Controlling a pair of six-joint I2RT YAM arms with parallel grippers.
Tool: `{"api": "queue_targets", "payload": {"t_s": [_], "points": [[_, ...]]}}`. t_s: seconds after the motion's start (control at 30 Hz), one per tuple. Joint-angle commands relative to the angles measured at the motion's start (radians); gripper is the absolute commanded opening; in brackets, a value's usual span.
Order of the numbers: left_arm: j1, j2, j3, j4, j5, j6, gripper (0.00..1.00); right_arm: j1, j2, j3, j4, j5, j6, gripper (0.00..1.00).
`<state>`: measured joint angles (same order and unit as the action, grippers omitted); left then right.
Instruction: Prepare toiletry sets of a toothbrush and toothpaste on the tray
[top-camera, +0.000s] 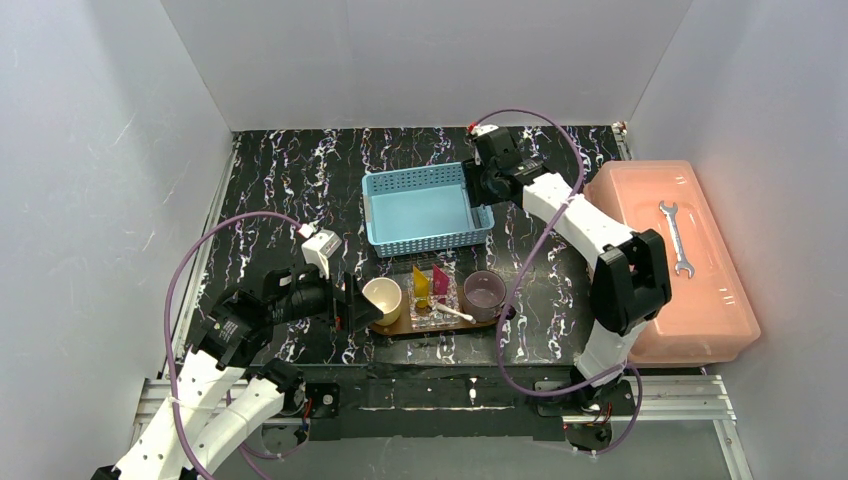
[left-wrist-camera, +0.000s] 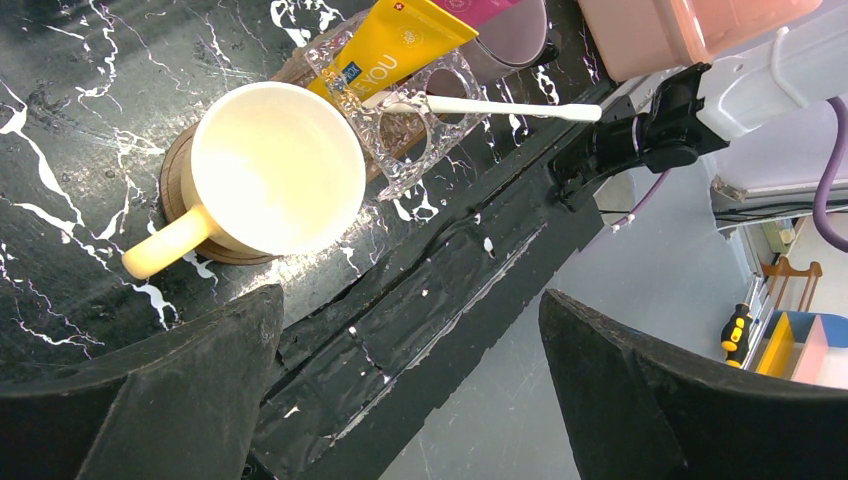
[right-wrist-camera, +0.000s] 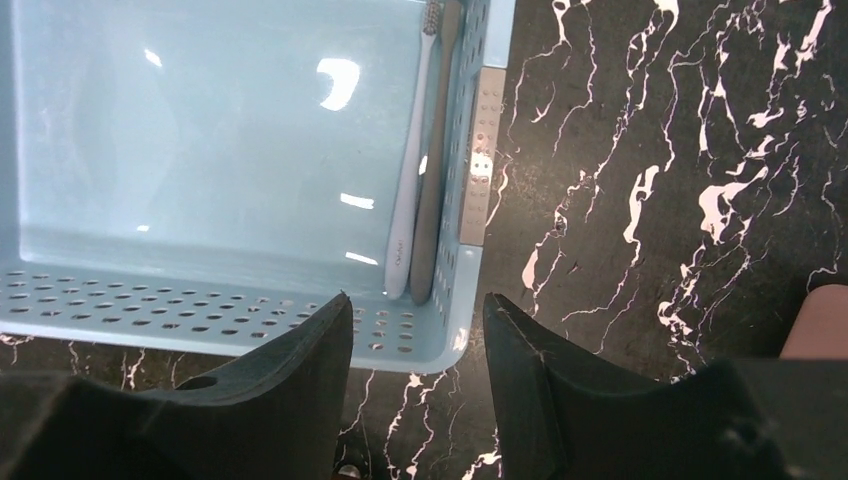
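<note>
R hand (right-wrist-camera: 418, 305) part-spread, empty, above perforated pale-blue plastic basket (right-wrist-camera: 200, 290); slim whitish toothbrush (right-wrist-camera: 408, 170) lies along its wall. L hand (left-wrist-camera: 410, 300) wide apart near glossy cream mug (left-wrist-camera: 275, 165) on wood tray (left-wrist-camera: 172, 190); yellow toothpaste tube (left-wrist-camera: 395, 45), 2nd toothbrush (left-wrist-camera: 490, 106) in faceted clear cup (left-wrist-camera: 425, 140), pink tube (left-wrist-camera: 480, 8) cropped.

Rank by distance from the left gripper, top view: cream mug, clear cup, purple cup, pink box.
1. Cream mug: directly in front of the open left gripper, at the left end of the tray.
2. Clear cup: middle of the tray.
3. Purple cup: right end of the tray.
4. Pink box: far right, off the tray.
</note>
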<state>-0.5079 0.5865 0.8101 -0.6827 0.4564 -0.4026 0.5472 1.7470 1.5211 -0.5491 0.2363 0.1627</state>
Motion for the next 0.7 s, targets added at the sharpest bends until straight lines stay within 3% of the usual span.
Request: {"api": "queue_targets", "payload": {"t_s": [0.0,0.27,0.5,0.67], "points": [[-0.004,-0.001,-0.007,0.003,0.019,0.013,0.99,-0.029,0.035,0.048,0.039,-0.031,0.014,0.60],[-0.003,0.002,-0.007,0.005,0.025,0.016,0.99,-0.069,0.156,0.091,0.043,-0.056,0.023,0.60],[-0.002,0.004,-0.008,0.005,0.028,0.016,0.99,-0.073,0.256,0.163,0.007,-0.041,0.007,0.49],[-0.002,-0.004,-0.008,0.005,0.028,0.018,0.99,-0.073,0.286,0.190,-0.009,-0.015,-0.005,0.25]]}}
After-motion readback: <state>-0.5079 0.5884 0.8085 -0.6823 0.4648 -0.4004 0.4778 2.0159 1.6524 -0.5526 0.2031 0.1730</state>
